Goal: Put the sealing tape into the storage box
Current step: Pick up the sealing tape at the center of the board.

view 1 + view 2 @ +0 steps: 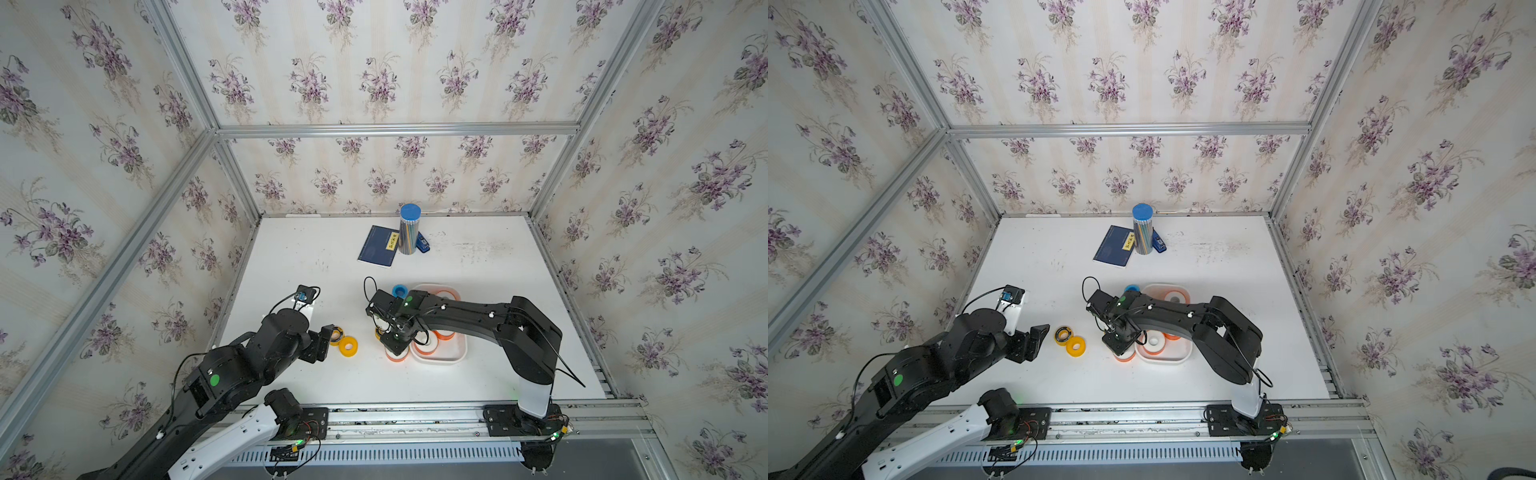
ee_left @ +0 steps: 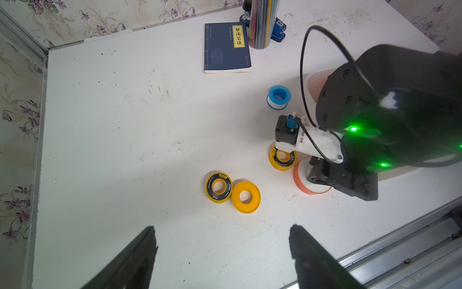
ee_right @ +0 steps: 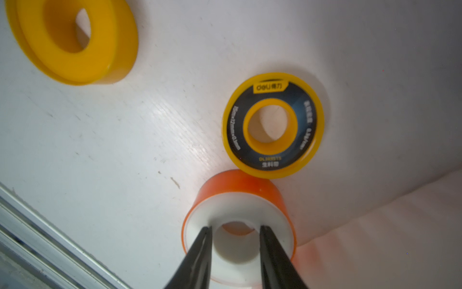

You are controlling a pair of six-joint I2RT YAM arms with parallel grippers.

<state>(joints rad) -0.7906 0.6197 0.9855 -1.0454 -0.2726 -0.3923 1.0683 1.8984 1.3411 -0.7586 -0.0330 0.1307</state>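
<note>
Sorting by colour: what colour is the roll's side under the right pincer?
Sealing tape roll: orange; clearest in the right wrist view.

Left arm [image 1: 232, 365]: black housings, white lower link, green round sticker.
Right arm [image 1: 478, 316]: black links, white base link.
Cable [image 2: 301, 62]: black, white clips.
Left gripper [image 2: 222, 227]: black tapered fingers.
</note>
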